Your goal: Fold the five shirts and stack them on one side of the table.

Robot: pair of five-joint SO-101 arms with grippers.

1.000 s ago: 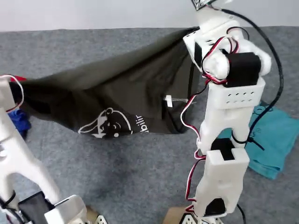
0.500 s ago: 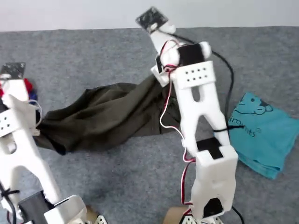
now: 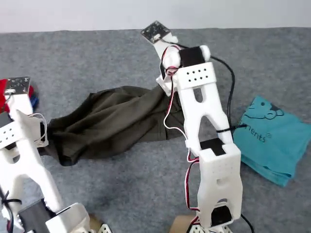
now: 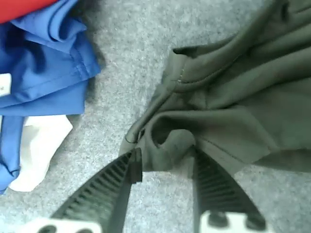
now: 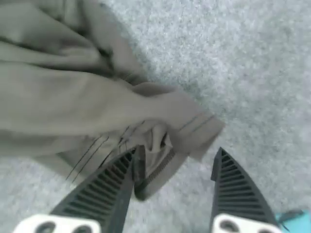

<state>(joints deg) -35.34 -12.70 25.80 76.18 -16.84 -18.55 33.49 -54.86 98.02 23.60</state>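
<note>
Olive shirt (image 3: 114,121) lies crumpled in a long heap across the middle of the grey table (image 3: 97,58), between the two arms. A second ago it hangs stretched wide in the air with its printed front showing. Since then both arms have come down and drawn closer together, and the cloth has slumped onto the surface with the print hidden.

The right gripper (image 5: 177,160) is released — its jaws stand wide apart just over a hem corner, with bare table showing between them. The left gripper (image 4: 164,162) also has its jaws apart, and a thick fold of the shirt lies loosely between them rather than pinched. We judge that the spread did not end flat, so this shirt is not yet folded and likely needs regrasping at its corners.

A folded teal shirt (image 3: 272,141) rests on the right arm's side, well apart from the olive one. A blue shirt (image 4: 43,63), a red cloth (image 4: 19,4) and a white cloth (image 4: 36,145) sit bunched near the left gripper, crowding that side. Open table runs beyond the olive shirt to the far edge, and in front of it toward the arm bases — room enough, we judge, to lay it out.
</note>
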